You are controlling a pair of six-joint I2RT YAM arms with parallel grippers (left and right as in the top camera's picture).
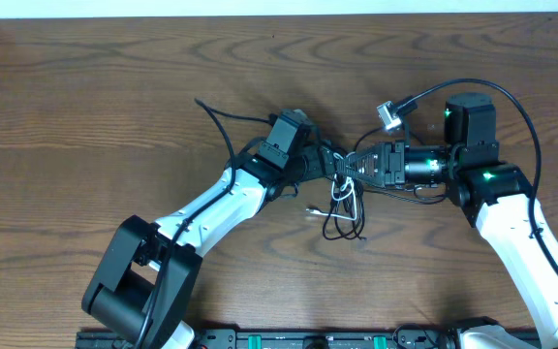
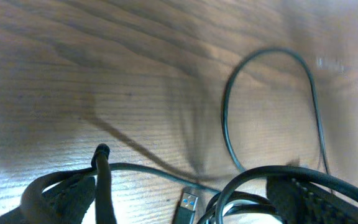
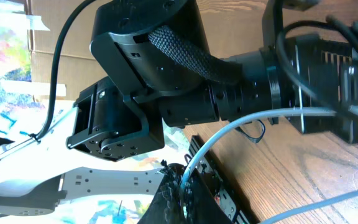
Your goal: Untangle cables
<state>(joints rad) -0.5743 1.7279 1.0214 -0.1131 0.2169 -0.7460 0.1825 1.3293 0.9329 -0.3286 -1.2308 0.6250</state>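
The cables lie tangled at mid-table, with black loops [image 1: 337,225] hanging toward the front. My left gripper [image 1: 325,160] stands open over the knot. In the left wrist view its fingers [image 2: 64,194] are wide apart, with a blue-tongued USB plug [image 2: 188,205] and black cable strands [image 2: 272,171] lying between them. A black loop [image 2: 227,112] rests on the wood beyond. My right gripper [image 1: 350,167] faces it from the right, shut on the white cable [image 3: 229,129], which runs out from between its pads [image 3: 169,196]. The white cable [image 1: 345,194] also shows below both grippers.
One black cable [image 1: 223,118] trails off to the upper left. The right arm's silver wrist camera sits behind the right gripper. The left arm's wrist [image 3: 154,56] fills the right wrist view, very close. The table's front rail [image 1: 308,339] runs along the near edge.
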